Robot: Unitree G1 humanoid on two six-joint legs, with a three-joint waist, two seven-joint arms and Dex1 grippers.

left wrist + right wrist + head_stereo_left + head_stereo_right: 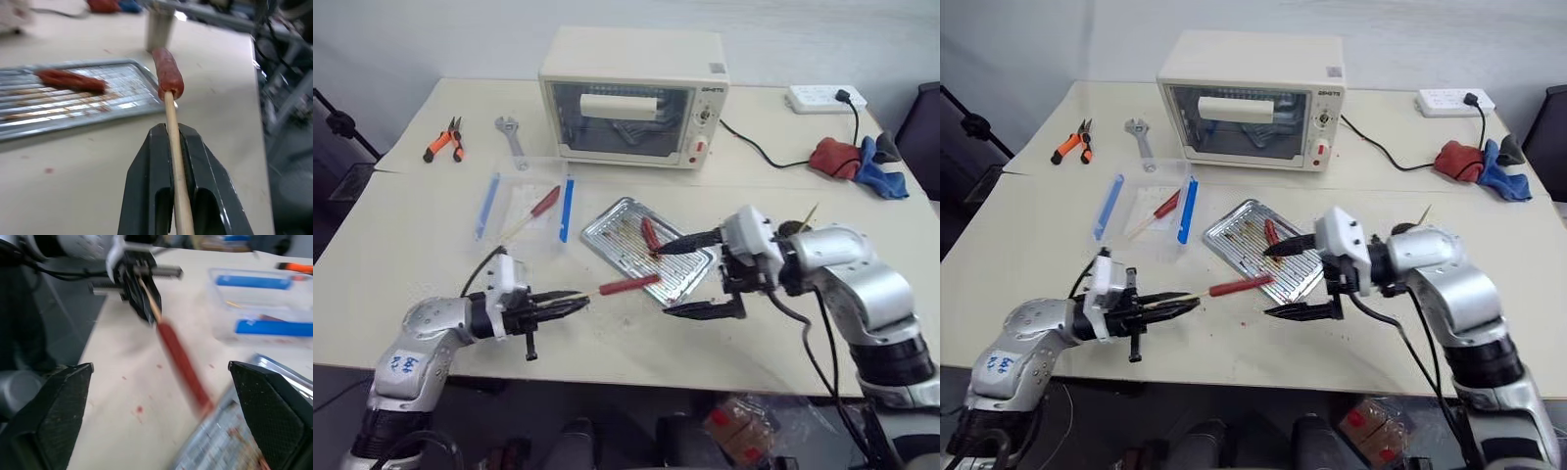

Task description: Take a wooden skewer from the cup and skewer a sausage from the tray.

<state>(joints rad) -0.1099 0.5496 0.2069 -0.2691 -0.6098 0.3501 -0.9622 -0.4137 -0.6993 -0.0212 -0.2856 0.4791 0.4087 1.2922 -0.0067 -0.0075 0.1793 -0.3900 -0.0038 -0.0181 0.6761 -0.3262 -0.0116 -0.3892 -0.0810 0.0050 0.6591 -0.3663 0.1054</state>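
My left fingers (pixel 173 147) pinch the skewer (pixel 172 122), its sausage (pixel 167 72) held at the tray's (pixel 73 120) edge. My right fingers (pixel 703 276) are spread wide and empty. The left wrist view adds the cup (pixel 159 30) beyond, on the worktop (pixel 411 264).

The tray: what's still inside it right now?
One sausage lies on the ribbed floor of the tray, with reddish smears. The right gripper covers part of the tray's near right side, so that patch can't be checked.

Beige table (pixel 411 294): oven (pixel 631 96), tray (pixel 607 231), pliers (pixel 444 142), wrench (pixel 512 135).
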